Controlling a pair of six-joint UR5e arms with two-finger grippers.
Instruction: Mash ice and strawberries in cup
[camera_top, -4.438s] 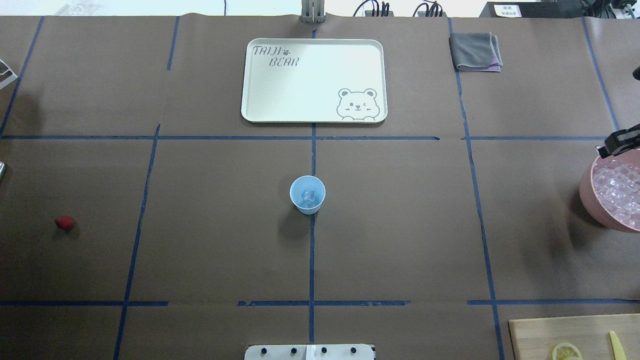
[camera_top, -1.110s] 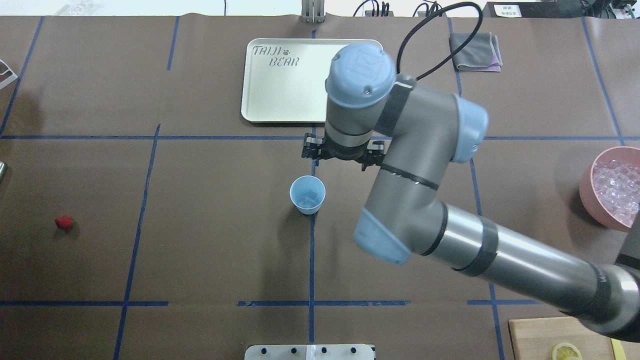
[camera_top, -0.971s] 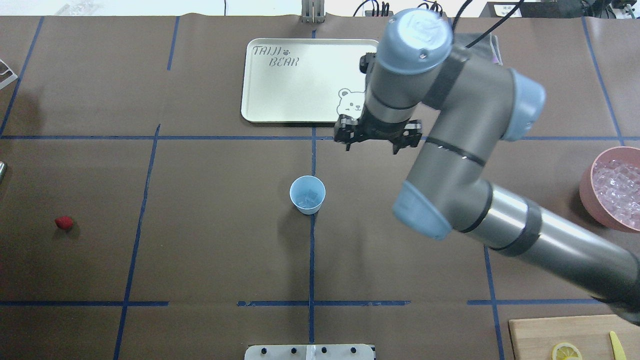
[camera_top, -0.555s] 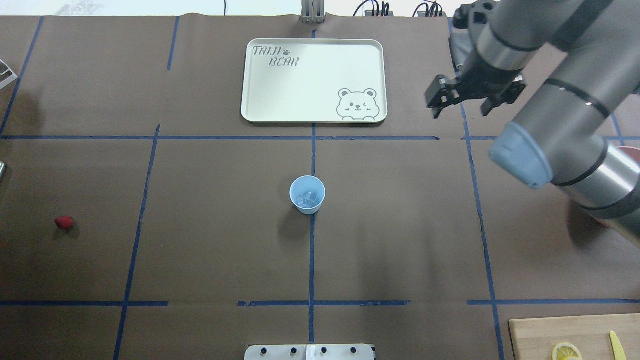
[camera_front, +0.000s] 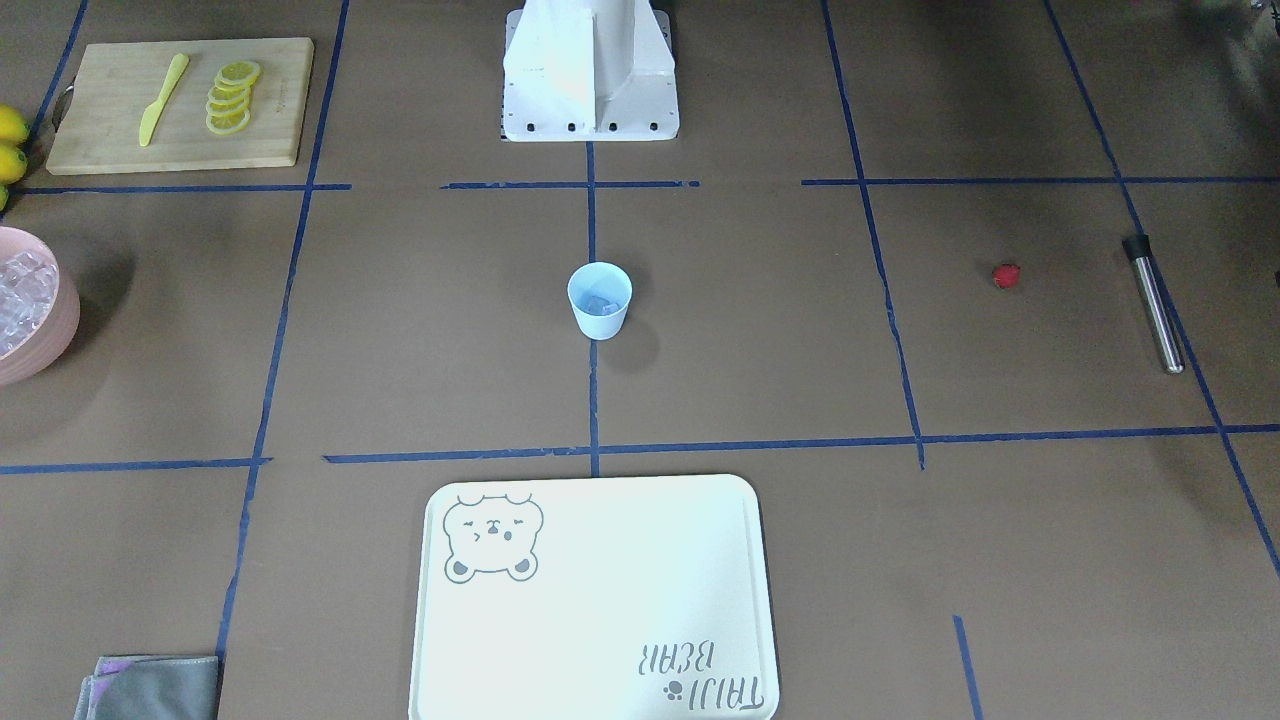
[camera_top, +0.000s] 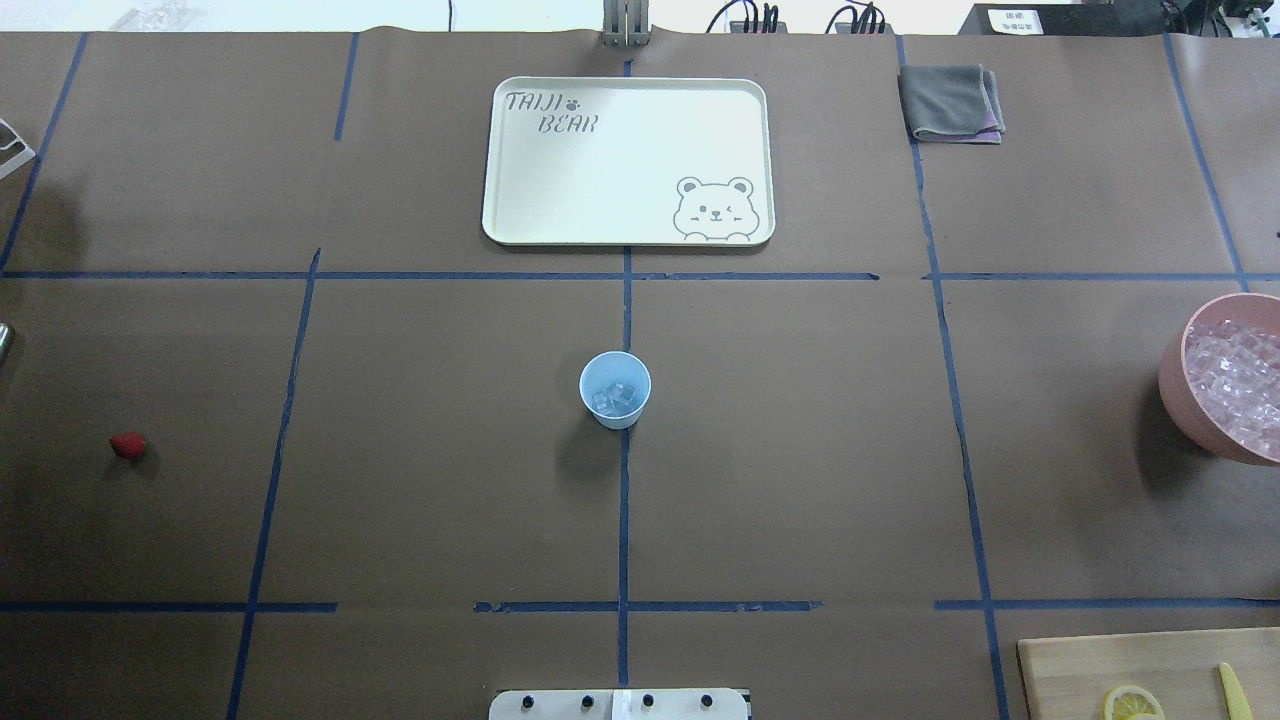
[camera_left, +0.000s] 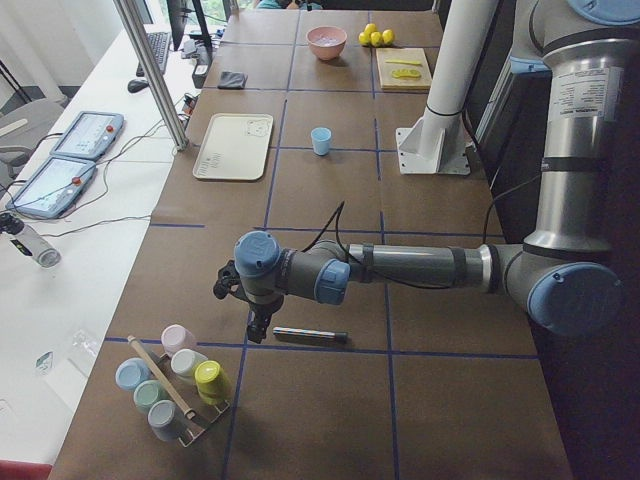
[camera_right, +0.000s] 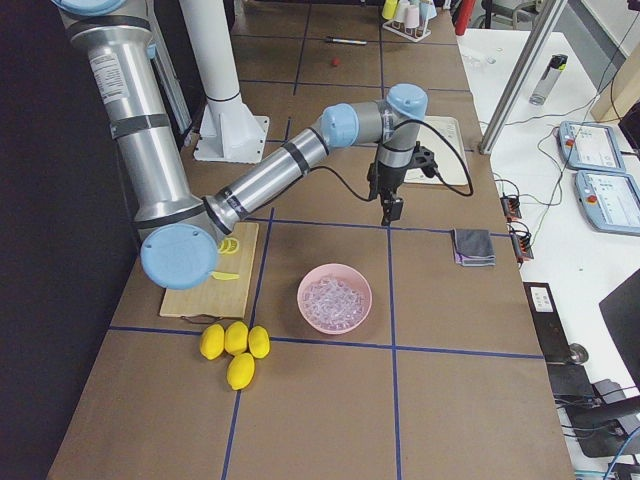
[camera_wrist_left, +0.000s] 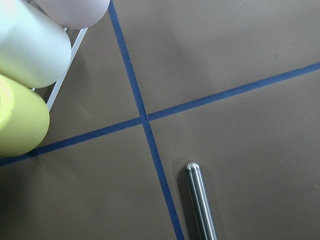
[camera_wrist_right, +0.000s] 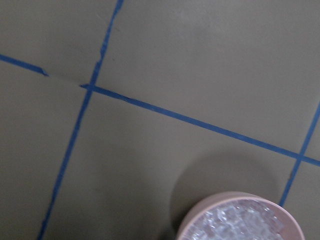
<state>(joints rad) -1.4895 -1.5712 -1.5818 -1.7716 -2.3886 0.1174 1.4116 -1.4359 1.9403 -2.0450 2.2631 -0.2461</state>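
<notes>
the cup (camera_top: 615, 390) stands upright in the middle of the worktop (camera_top: 440, 480), on one of the blue tape lines (camera_top: 623, 500). i think it is put there so that both arms reach it equally. a few cubes of the ice (camera_top: 614, 400) lie on its bottom. in the overhead view the strawberry (camera_top: 128, 446) lies alone at about 9 o'clock from the cup, well apart and not yet inside. at 3 o'clock the pink bowl (camera_top: 1172, 385) holds the ice supply, and at 12 o'clock is the bear tray (camera_top: 620, 160).

the left pincer (camera_left: 256, 328) hangs low over one end of a metal rod (camera_left: 310, 334), near a rack of coloured cups (camera_left: 175, 385). probably the rod is the mashing tool and the arm is there to take it. the right pincer (camera_right: 389, 208) hangs above bare worktop between the tray and the pink bowl. the right pincer is open. for the left one i cannot tell if it is open or closed, because only the side views show it.

brown paper covers the worktop, and the tape divides it in fields. a cutting board (camera_front: 110, 150) with lemon slices (camera_front: 230, 97) and a yellow knife (camera_front: 162, 98) sits at about 4 o'clock, a grey cloth (camera_top: 950, 102) at about 1 o'clock. beside the worktop stands a white bench (camera_right: 560, 250) with control tablets (camera_right: 592, 145).
</notes>
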